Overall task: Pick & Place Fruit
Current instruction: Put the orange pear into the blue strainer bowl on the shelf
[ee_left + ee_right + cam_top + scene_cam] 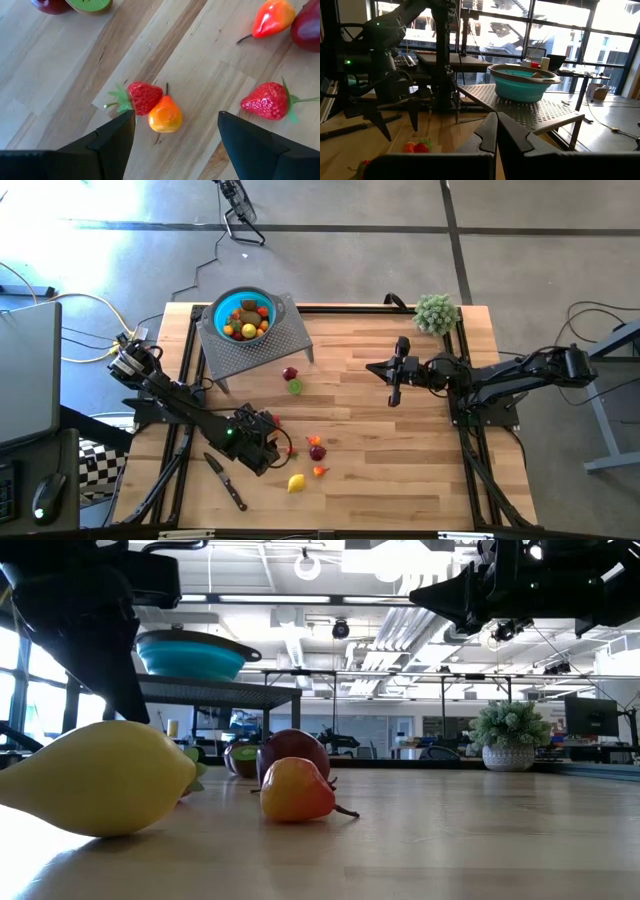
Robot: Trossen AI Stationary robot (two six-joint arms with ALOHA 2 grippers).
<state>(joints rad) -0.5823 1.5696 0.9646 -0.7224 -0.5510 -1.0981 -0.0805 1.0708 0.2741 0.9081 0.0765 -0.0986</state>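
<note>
Left gripper [172,135] hangs with jaws spread, nothing held, over a strawberry [142,97] touching a small orange pear [165,115]; the left wrist view shows this pair best. Second strawberry [267,101] sits just beside them. High view adds the bowl [242,316] on a perforated stand [262,345] with fruit inside, and a lemon [296,483] near the left gripper. Right gripper [496,135] is clenched, empty, well apart from the strawberry pair.

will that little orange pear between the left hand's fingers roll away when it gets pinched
Probably somewhat: the orange pear looks glossy and rounded, so it may slip or roll. It lies against a strawberry, which may get nudged too. The left hand stands open around it.
</note>
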